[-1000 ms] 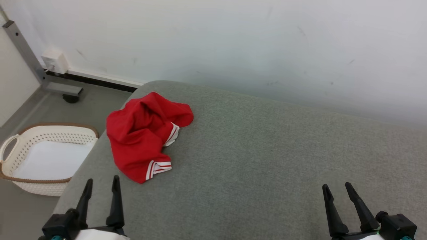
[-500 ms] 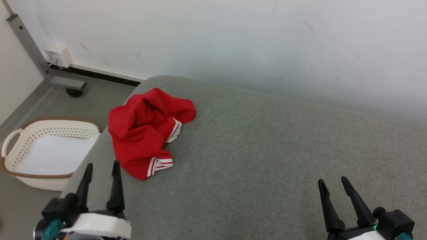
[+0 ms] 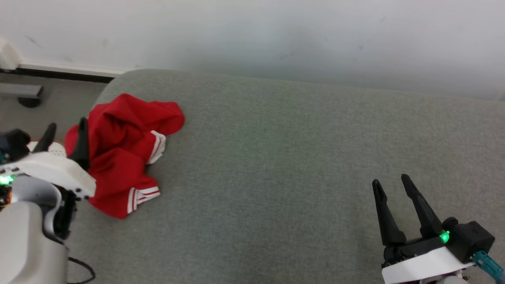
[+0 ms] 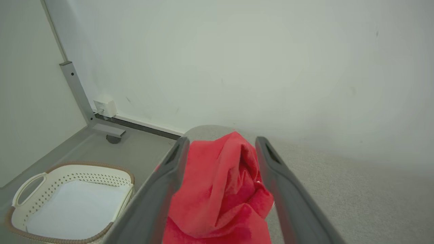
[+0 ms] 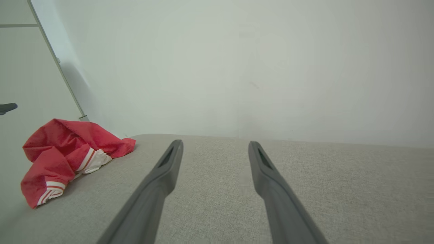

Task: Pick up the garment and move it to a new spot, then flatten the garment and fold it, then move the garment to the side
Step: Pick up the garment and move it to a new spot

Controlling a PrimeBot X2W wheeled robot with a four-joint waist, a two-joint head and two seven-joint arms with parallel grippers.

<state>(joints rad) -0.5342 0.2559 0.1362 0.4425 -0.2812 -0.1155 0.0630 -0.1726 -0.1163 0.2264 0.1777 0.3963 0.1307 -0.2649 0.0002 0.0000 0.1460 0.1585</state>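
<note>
Far left, on the floor: white perforated basket [image 4: 74, 200], beside the end of the grey cushion [image 3: 296, 157].

Left gripper [image 3: 66, 136]: fingers spread wide, nothing clamped. In the left wrist view the red cloth shows between the two fingers; whether they touch it cannot be told.

Garment [image 3: 122, 154]: red, with white-striped cuffs, crumpled in a heap at the left end of the cushion, near its edge and just right of the left gripper. One cuff lies at the near corner of the heap, another near its middle.

Handling, as a judgement: light, thin, limp knit. It will sag and trail when lifted, and a pinch may take several layers at once. It is not fragile and not slippery on upholstery. The raised ridge of folds along the heap's top looks the best place to grip, since fingers can close on it without digging into the cushion.

Right gripper [image 3: 390, 181]: fingers apart, holding nothing, over bare cushion, well apart from the garment.
</note>
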